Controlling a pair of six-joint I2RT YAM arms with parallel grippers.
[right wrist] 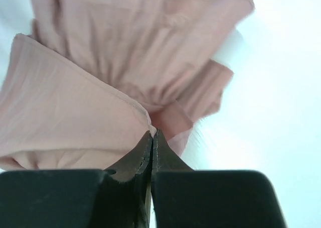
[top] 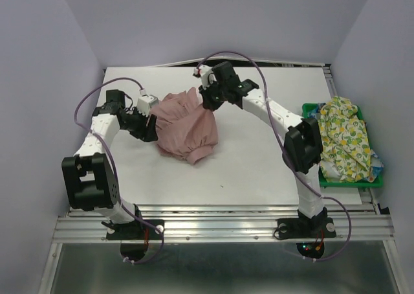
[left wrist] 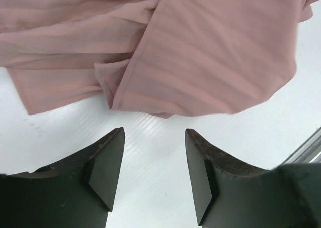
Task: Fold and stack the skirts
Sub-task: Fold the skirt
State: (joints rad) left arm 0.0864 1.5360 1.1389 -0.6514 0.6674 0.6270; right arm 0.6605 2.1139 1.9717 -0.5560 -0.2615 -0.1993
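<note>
A pink skirt [top: 186, 127] lies bunched in the middle of the white table [top: 259, 171]. My right gripper [top: 206, 100] is shut on an edge of the pink skirt [right wrist: 75, 117] at its far right corner, and the cloth fans out from the pinched fingertips [right wrist: 152, 136]. At the skirt's left side my left gripper [top: 150, 124] is open and empty. Its fingers [left wrist: 108, 160] hover just short of the pink skirt's [left wrist: 200, 57] hem, with bare table between them. A yellow-patterned skirt [top: 344, 135] lies in a green tray [top: 349, 182] at the right.
The green tray stands at the table's right edge, with a pale blue cloth [top: 326, 169] under the patterned skirt. Purple walls [top: 39, 80] close in the left, back and right sides. A metal rail [top: 220, 224] runs along the near edge.
</note>
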